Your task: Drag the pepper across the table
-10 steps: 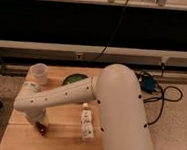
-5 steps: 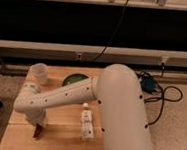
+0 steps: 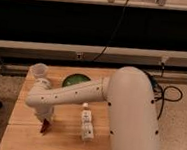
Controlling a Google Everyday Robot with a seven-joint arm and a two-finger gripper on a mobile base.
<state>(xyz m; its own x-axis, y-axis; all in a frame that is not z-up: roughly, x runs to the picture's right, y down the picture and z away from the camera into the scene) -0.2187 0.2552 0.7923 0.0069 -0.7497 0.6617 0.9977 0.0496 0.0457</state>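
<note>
The pepper (image 3: 44, 128) is a small dark-red shape at my gripper's tip near the wooden table's front left. My white arm reaches in from the right and bends down to it. My gripper (image 3: 45, 120) points down right above the pepper and seems to touch its top end. The arm hides part of the gripper.
A white bottle (image 3: 86, 124) stands just right of the pepper. A green bowl (image 3: 75, 80) sits at the back middle, partly behind the arm. A white cup (image 3: 38, 71) stands at the back left. The table's left and front edges are close to the pepper.
The gripper stays low at the pepper near the table's front left. Gripper and pepper have shifted only slightly.
</note>
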